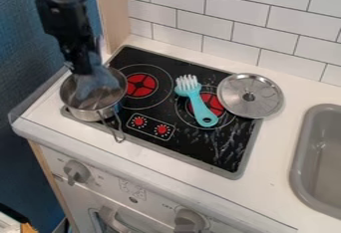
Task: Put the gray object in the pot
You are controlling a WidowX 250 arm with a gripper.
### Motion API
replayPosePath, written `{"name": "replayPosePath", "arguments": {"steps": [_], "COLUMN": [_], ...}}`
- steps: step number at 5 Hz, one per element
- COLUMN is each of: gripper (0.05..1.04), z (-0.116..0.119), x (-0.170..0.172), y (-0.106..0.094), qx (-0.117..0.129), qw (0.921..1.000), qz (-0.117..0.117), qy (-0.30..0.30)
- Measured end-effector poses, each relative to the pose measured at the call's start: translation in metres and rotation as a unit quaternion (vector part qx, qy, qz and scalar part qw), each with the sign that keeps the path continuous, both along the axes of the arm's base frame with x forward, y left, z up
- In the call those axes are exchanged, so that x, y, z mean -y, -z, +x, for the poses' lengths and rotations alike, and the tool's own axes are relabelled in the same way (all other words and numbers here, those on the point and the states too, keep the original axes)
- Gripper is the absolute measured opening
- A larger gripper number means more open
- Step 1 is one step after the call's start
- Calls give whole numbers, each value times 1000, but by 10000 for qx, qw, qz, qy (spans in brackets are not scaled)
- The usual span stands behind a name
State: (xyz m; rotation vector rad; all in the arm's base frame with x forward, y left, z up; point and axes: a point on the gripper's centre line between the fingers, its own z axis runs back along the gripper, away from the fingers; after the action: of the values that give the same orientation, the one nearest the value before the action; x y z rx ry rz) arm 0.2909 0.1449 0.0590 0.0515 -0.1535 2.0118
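Observation:
Over the left side of the stove, the black gripper (pixel 83 69) hangs down at the mouth of the metal pot (pixel 93 113). A blurred gray-blue object (pixel 98 80) is right at the gripper's lower end, its lower part within the pot's outline. Whether it is held or loose cannot be made out. The pot stands upright at the stovetop's left edge, its wire handle pointing toward the front. Part of the pot's rim and inside is hidden behind the gripper and the gray-blue object.
A turquoise brush (pixel 198 104) lies across the right burner of the black stovetop (pixel 220 152). Beside it is a round metal lid (pixel 250 96). A gray sink (pixel 303 150) is at the right, and a white tiled wall (pixel 226 15) stands behind the counter.

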Motion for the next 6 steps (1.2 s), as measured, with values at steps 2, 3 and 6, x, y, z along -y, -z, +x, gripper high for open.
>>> {"name": "replayPosePath", "arguments": {"steps": [2,3,6], "gripper": [488,795,1003], "z": [0,2,6], "x": [3,4,14], "y": [22,23,10], "qx": [-328,-570,-419], "qw": [9994,9984,9991], "qz": [36,-22,-24], "qy": [43,28,-18]}}
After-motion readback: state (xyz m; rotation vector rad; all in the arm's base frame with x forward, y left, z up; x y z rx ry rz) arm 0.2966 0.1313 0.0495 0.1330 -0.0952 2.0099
